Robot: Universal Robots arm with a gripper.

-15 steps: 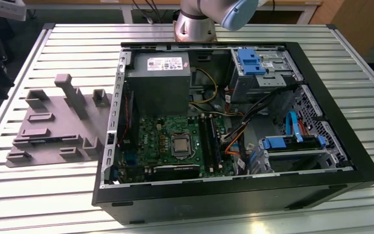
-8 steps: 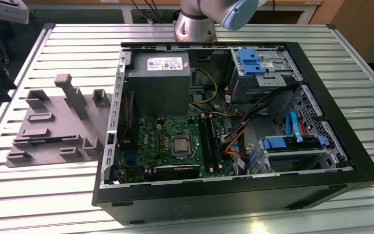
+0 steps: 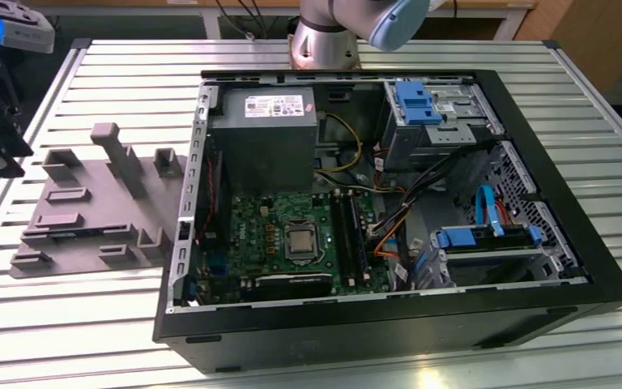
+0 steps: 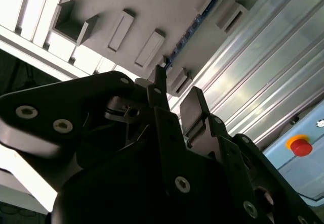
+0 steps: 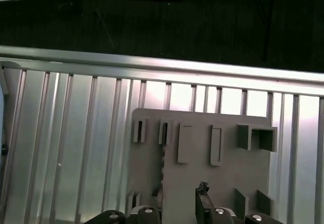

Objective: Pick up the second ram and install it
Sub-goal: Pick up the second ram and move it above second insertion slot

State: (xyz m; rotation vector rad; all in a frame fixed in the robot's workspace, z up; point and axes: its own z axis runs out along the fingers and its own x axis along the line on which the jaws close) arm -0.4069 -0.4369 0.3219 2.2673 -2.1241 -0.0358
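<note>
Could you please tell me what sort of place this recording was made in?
Probably a robotics lab cell for computer assembly: an open desktop computer case lies on a slatted aluminium table beside a grey slotted fixture plate, and the second wrist view shows a red push button.

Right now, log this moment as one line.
gripper: open, empty, above grey fixture | second ram: on edge in fixture, not gripped | computer case: open

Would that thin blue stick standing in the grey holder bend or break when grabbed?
Probably stiff: the second ram is a flat board standing straight on edge in the grey holder. Likely light, being so thin. Freed from its slots, it could easily tip.
</note>
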